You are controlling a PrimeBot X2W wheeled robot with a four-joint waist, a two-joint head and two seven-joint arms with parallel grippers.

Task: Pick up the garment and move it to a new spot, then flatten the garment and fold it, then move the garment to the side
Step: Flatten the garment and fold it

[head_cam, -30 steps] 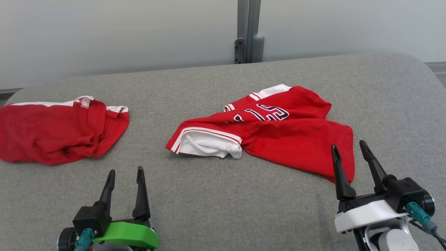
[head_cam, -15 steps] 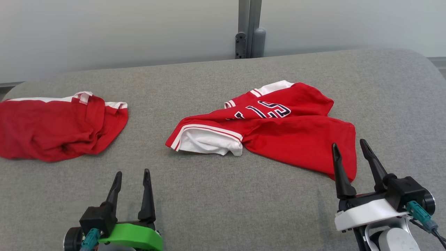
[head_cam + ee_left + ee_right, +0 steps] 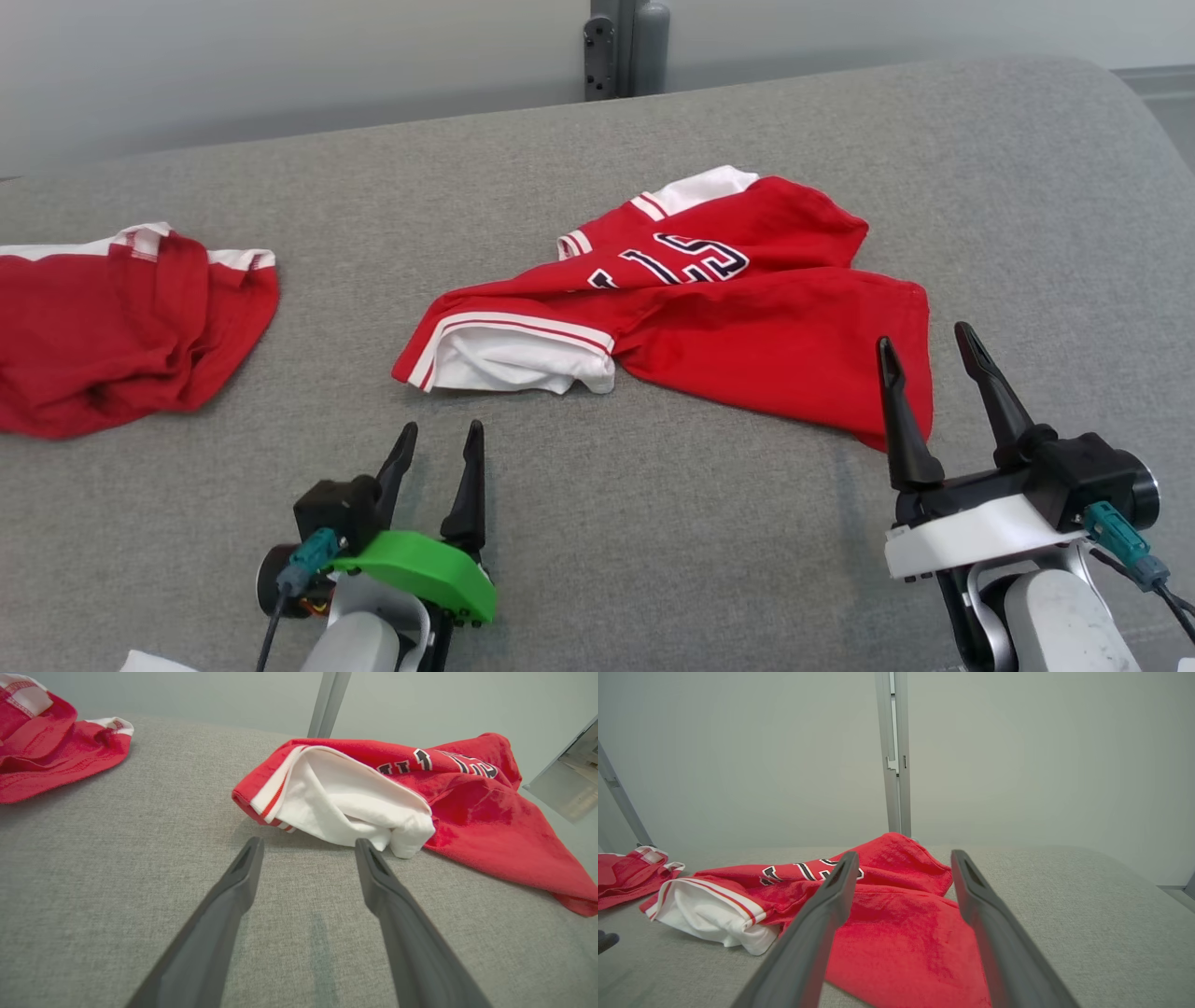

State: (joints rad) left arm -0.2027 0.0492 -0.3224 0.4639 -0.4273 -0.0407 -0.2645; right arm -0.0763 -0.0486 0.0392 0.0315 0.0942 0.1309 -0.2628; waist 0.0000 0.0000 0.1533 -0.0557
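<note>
Garment (image 3: 728, 327) crumpled, red w/ white sleeve.

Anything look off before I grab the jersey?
The jersey lies crumpled, not flat: a white part spills out at its left end and the lettering is half folded under. A second red garment sits bunched at the far left. No damage visible.

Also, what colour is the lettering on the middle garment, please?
Dark navy and white lettering, clearest in the head view.

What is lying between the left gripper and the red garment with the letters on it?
Nothing. Only a bare stretch of the grey surface separates the left gripper from the white part of the garment; the head and left wrist views both show it.
</note>
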